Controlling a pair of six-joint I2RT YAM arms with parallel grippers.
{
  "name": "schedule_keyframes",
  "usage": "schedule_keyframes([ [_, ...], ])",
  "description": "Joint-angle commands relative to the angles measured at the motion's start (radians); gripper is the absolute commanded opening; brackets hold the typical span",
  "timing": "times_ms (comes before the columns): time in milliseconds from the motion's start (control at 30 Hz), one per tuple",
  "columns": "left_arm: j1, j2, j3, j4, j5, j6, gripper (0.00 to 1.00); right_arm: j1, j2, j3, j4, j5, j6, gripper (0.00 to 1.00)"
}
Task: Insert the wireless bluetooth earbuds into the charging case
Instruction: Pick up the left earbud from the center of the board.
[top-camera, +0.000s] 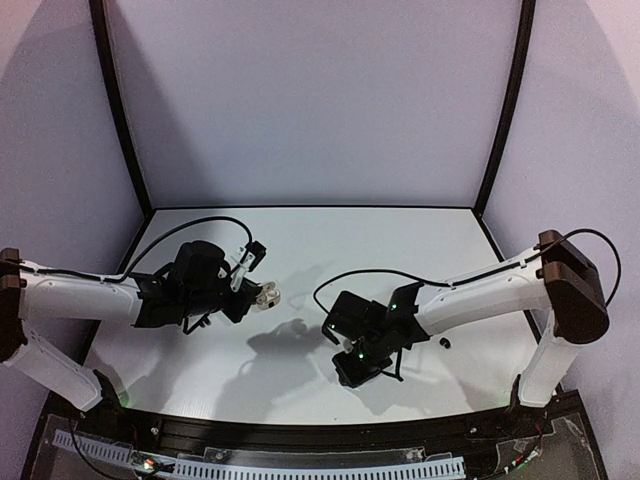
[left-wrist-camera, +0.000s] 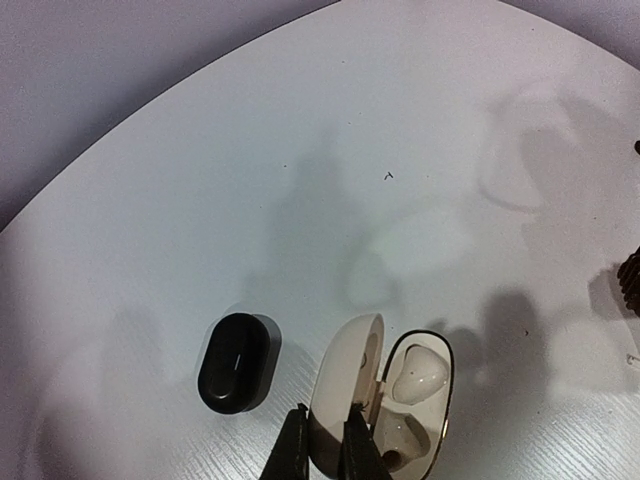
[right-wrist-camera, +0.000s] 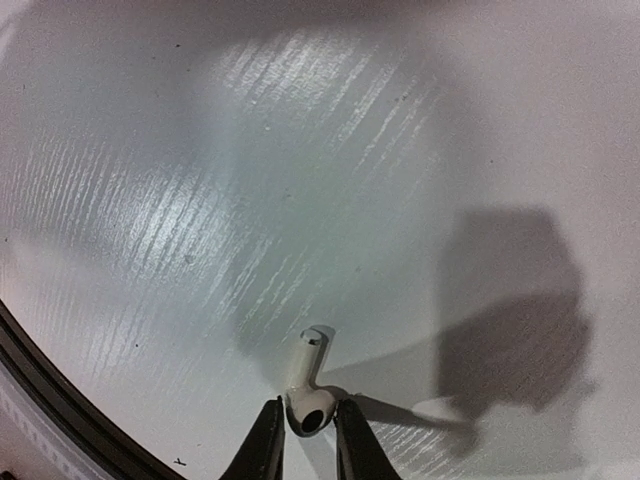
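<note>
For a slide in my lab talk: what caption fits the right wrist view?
Right gripper pinching a white earbud by its head, stem pointing away, white table behind.

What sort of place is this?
Probably a robotics lab test cell: a white table boxed in by plain lilac panels, the left arm and right arm mounted at its near edge, working on a white charging case and white earbud.

White worktop (left-wrist-camera: 300, 150) with faint woodgrain streaks. A glossy black case (left-wrist-camera: 237, 362). A cream charging case (left-wrist-camera: 345, 375), paler white inside. A white earbud (right-wrist-camera: 303, 385) with a dark opening. Pale lilac walls (top-camera: 320, 100), black-framed.
</note>
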Motion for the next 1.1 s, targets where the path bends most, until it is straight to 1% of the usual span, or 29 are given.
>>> schedule_keyframes([
  [0, 0.007, -0.024, 0.005, -0.005, 0.005, -0.002, 0.01, -0.008, 0.012, -0.012, 0.01, -0.014, -0.022, 0.14],
  [67, 0.008, -0.024, 0.005, -0.004, 0.007, -0.004, 0.01, -0.007, 0.013, -0.013, 0.008, -0.018, -0.022, 0.12],
  [233, 0.009, -0.024, 0.004, 0.007, 0.004, 0.001, 0.01, -0.014, 0.021, 0.004, 0.007, -0.049, -0.019, 0.01],
  [300, 0.009, -0.024, 0.002, 0.024, -0.001, 0.018, 0.01, -0.026, 0.024, 0.02, -0.009, -0.074, -0.008, 0.0],
  [400, 0.009, -0.026, -0.004, 0.082, -0.026, 0.095, 0.01, -0.059, 0.02, 0.059, -0.042, -0.136, 0.02, 0.0],
  [433, 0.009, -0.025, -0.006, 0.125, -0.037, 0.139, 0.01, -0.075, 0.009, 0.074, -0.046, -0.171, 0.046, 0.0],
  [567, 0.009, -0.007, -0.01, 0.273, -0.048, 0.258, 0.01, -0.121, -0.058, 0.076, 0.023, -0.254, 0.13, 0.0],
  [633, 0.009, 0.007, -0.018, 0.346, -0.045, 0.3, 0.01, -0.143, -0.102, 0.07, 0.103, -0.285, 0.193, 0.0],
  [733, 0.007, 0.026, -0.027, 0.433, -0.025, 0.355, 0.01, -0.176, -0.188, 0.023, 0.267, -0.324, 0.337, 0.0],
  [800, 0.005, 0.041, -0.026, 0.473, -0.014, 0.38, 0.01, -0.188, -0.237, -0.039, 0.432, -0.325, 0.462, 0.0],
  [867, -0.001, 0.056, -0.024, 0.522, -0.007, 0.411, 0.01, -0.195, -0.271, -0.089, 0.576, -0.317, 0.555, 0.0],
  [967, -0.012, 0.078, -0.032, 0.629, 0.009, 0.458, 0.01, -0.199, -0.27, -0.091, 0.687, -0.312, 0.606, 0.0],
  [1067, -0.022, 0.09, -0.048, 0.716, 0.03, 0.514, 0.01, -0.206, -0.24, -0.036, 0.744, -0.334, 0.59, 0.0],
])
